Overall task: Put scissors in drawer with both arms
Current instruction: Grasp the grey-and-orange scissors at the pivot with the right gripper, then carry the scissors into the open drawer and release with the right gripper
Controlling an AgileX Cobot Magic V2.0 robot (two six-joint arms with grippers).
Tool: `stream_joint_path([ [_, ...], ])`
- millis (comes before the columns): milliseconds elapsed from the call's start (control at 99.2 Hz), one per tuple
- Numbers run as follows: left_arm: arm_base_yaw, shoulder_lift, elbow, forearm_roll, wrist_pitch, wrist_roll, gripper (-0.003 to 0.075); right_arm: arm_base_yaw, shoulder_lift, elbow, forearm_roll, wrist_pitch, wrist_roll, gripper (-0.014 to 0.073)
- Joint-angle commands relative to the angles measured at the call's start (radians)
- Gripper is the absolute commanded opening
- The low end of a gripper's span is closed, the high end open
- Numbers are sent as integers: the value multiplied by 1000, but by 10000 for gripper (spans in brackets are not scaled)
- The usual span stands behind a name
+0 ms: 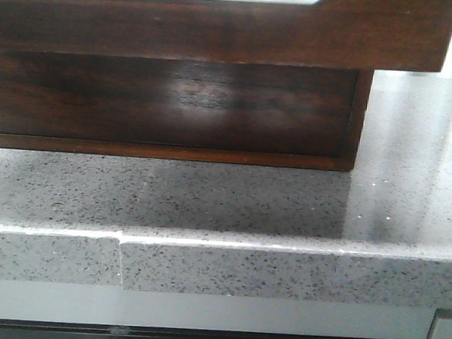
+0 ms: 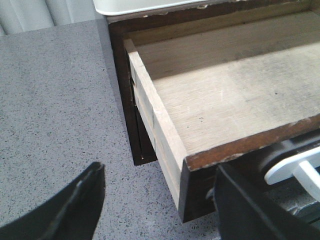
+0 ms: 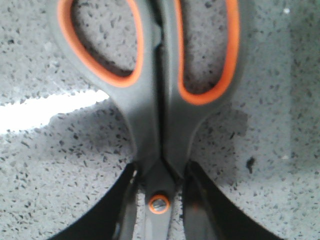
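Observation:
The drawer (image 2: 220, 90) stands pulled out, its pale inside bare; its dark glossy front (image 1: 220, 25) fills the top of the front view. My left gripper (image 2: 159, 172) is open and empty, its fingers (image 2: 75, 210) straddling the drawer's front corner without holding it. The scissors (image 3: 157, 75), grey handles lined with orange, are over the speckled countertop (image 3: 50, 165). My right gripper (image 3: 161, 172) is shut on the scissors at the base of the handles, beside the orange pivot screw. Neither gripper shows in the front view.
The dark wood cabinet body (image 1: 168, 103) sits on the grey speckled countertop (image 1: 247, 202), which has a front edge with a seam (image 1: 121, 247). A white part (image 2: 295, 170) lies in front of the drawer. A white tray edge (image 2: 140, 6) sits on the cabinet.

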Motion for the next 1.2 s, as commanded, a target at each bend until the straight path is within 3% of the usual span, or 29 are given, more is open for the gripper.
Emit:
stream_joint_path([
  [0, -6, 10, -27, -20, -78, -11, 439, -8, -40, -31, -4, -14, -14, 146],
  [605, -6, 10, -27, -20, -76, -11, 439, -8, -7, -33, -4, 12, -27, 143],
  [856, -6, 10, -27, -20, -76, -11, 439, -8, -7, -33, -4, 4, -41, 19],
  [1189, -6, 10, -27, -20, -76, -11, 439, 6, -129, -75, 7, 6, -43, 18],
])
